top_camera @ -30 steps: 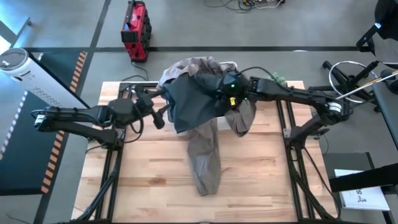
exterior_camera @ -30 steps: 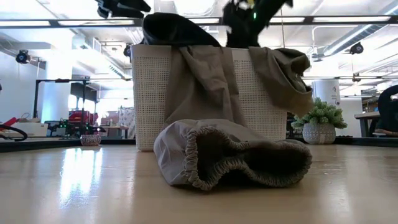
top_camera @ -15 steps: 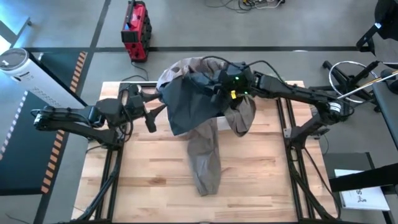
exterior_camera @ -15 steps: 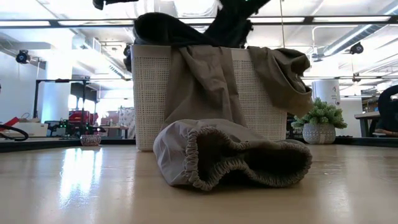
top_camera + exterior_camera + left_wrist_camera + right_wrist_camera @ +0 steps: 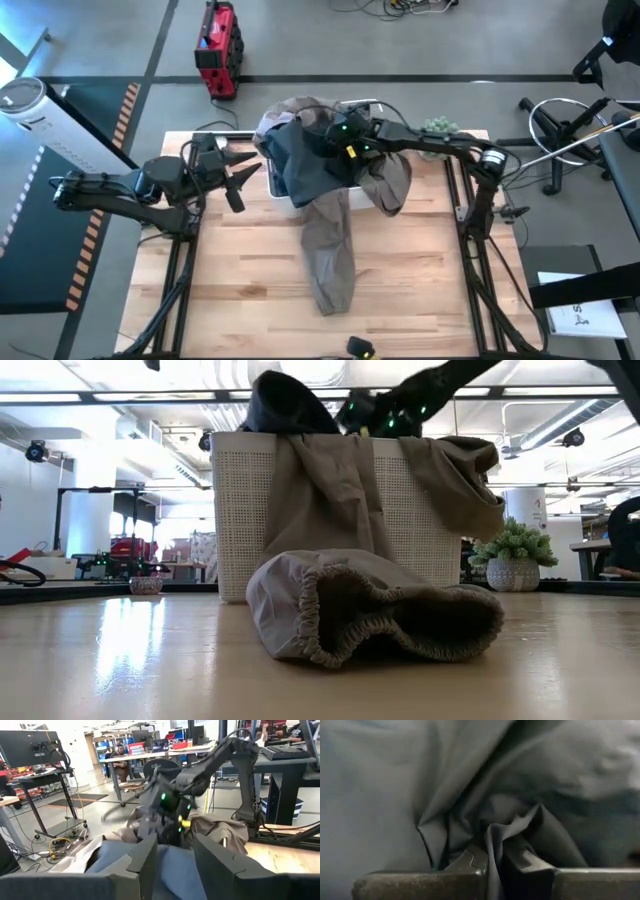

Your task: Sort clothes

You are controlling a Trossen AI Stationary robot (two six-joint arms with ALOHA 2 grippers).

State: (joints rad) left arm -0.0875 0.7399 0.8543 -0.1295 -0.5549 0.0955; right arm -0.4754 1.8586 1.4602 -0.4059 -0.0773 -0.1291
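Observation:
The dark grey-green tee [image 5: 300,165] lies heaped over the left part of the white bin [image 5: 240,510] and droops over its near rim. My right gripper [image 5: 335,138] reaches over the bin from the right and is shut on the tee. The taupe garment [image 5: 330,250] hangs over the bin's near wall, and its elastic end [image 5: 380,610] lies on the table. My left gripper [image 5: 238,178] is open and empty to the left of the bin, its fingers [image 5: 145,860] pointing at the tee. The other clothes are hidden. My right gripper pinches a bunched fold of the dark tee [image 5: 490,845] between its two fingers, with several layers of cloth gathered there. It comes slanting down from the table's right. The tee is heaped on the bin [image 5: 285,405], and its lower part hangs slack over the near rim.
A small potted plant [image 5: 515,555] stands at the table's far right by the bin. A small yellow-black object [image 5: 358,348] lies at the near edge. A red device [image 5: 218,48] sits on the floor beyond the table. Bare wood [image 5: 420,290] lies on both sides of the taupe garment.
My right gripper has come down onto the dark tee over the bin and just shut on it, and the tee has bunched into a higher heap on the rim. My left gripper has drawn back toward the table's left edge, away from the tee. The taupe garment has stayed put.

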